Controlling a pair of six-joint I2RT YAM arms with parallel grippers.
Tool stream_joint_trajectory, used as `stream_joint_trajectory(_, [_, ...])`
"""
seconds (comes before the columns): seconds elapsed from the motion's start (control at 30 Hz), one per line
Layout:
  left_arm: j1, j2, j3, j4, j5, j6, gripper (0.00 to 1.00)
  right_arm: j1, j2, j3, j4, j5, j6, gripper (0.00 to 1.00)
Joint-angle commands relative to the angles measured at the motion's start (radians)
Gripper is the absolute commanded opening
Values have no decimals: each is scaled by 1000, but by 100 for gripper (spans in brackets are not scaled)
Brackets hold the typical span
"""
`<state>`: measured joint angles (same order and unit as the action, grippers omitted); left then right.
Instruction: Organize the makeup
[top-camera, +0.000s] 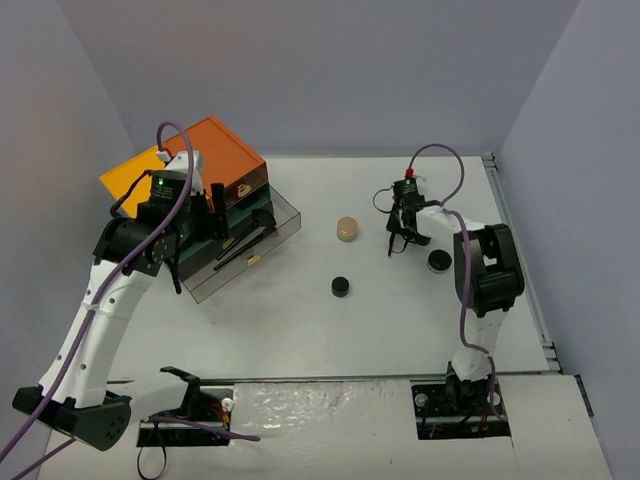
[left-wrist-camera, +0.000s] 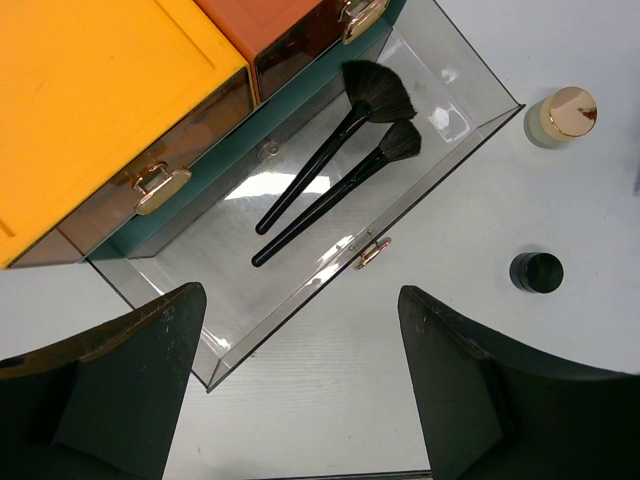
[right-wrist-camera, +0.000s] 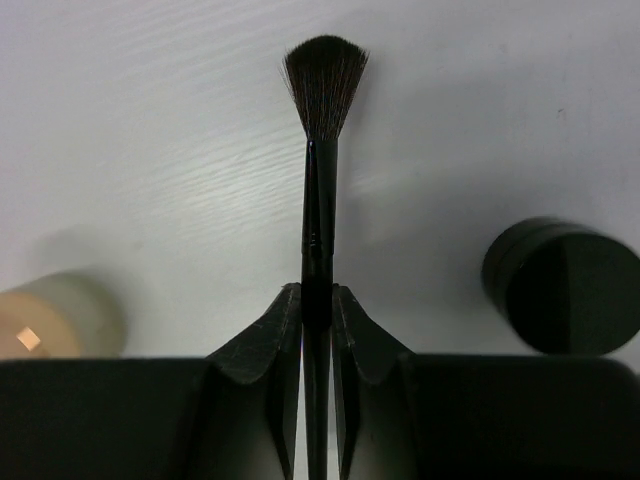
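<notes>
The cabinet (top-camera: 215, 165) sits far left, its drawer (left-wrist-camera: 200, 260) out, two brushes (left-wrist-camera: 378, 92) side by side in it. Right of the drawer stands a jar (top-camera: 346, 229), a compact (top-camera: 341, 286) before it (nearer the arms). Farther right, the right gripper (right-wrist-camera: 316, 300) holds a third brush (right-wrist-camera: 318, 190) beside another compact (top-camera: 438, 260).

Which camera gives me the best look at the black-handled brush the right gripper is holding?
Right wrist: the black-handled brush sits mid-frame, handle pinched in the right gripper, bristles fanned beyond. Top external shows only a dark sliver under the gripper; left wrist does not show it recognisably.
</notes>
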<state>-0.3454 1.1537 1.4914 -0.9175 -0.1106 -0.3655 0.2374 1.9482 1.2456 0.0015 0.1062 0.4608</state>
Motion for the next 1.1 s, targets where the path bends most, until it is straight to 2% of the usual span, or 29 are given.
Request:
stream_joint_trajectory(0.0, [5, -22, 15, 51, 4, -12, 75, 134, -270, 28, 21, -9, 36, 0])
stream_joint_trajectory(0.17, [5, -16, 20, 62, -8, -1, 75, 321, -365, 40, 103, -11, 189, 0])
stream_joint_trajectory(0.27, [5, -19, 25, 59, -21, 11, 75, 428, -361, 45, 216, -1, 304, 0])
stream_joint_trajectory(0.43, [5, -36, 33, 37, -52, 31, 75, 555, -266, 107, 377, -7, 428, 0])
stream_joint_trajectory(0.63, [5, -63, 15, 25, -54, 27, 75, 633, -100, 277, 407, -52, 479, 6])
stream_joint_trajectory(0.7, [5, -72, 4, 22, -54, 25, 75, 646, -67, 333, 405, -62, 489, 15])
stream_joint_trajectory(0.87, [5, -81, 1, 11, -54, 23, 75, 658, -30, 378, 403, -95, 486, 49])
stream_joint_trajectory(0.93, [5, -84, -3, 14, -40, 26, 75, 657, -35, 406, 378, -129, 437, 57])
stream_joint_trajectory(1.07, [5, -76, -14, 43, 17, 34, 75, 657, -88, 403, 310, -100, 326, 60])
